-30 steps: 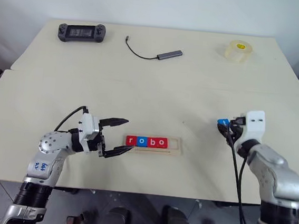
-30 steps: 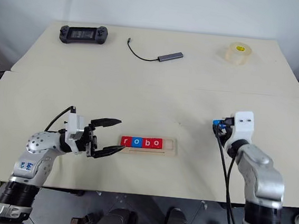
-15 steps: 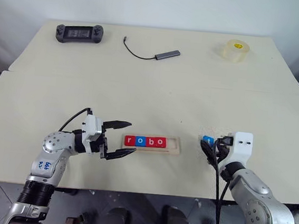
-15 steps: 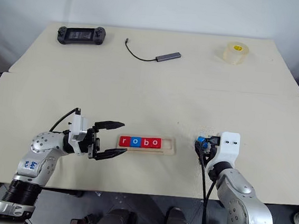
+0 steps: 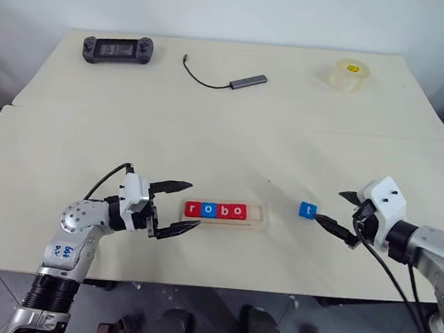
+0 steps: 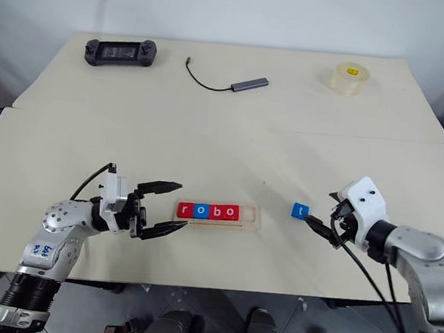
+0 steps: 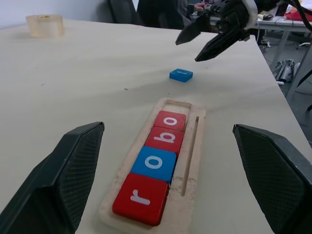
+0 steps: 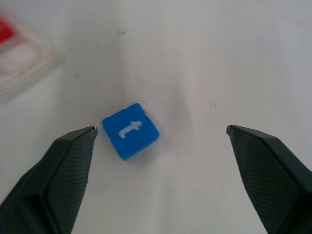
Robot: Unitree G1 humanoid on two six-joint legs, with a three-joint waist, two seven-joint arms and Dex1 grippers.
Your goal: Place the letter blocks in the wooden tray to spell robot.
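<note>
- The blue t block (image 5: pixel 307 210) lay on the table (image 5: pixel 233 128) near its front edge, beside the wooden tray (image 5: pixel 258 215).
- Right gripper (image 5: pixel 336 211) spread, empty.
- Left gripper (image 5: pixel 180 206) spread, empty.

- Tray (image 5: pixel 258 214) holds four blocks (image 5: pixel 217 210) spelling "robo"; its right end slot is bare.
- Blue t block (image 5: pixel 307 210) lies on the table (image 5: pixel 233 136), right of the tray.
- Right gripper (image 5: pixel 337 211) open beside the t block.
- Left gripper (image 5: pixel 184 207) open at the tray's left end.

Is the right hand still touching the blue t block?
Apart. The right wrist view shows the blue t block lying flat on the table, bare surface between it and both fingers of the open right hand.
</note>
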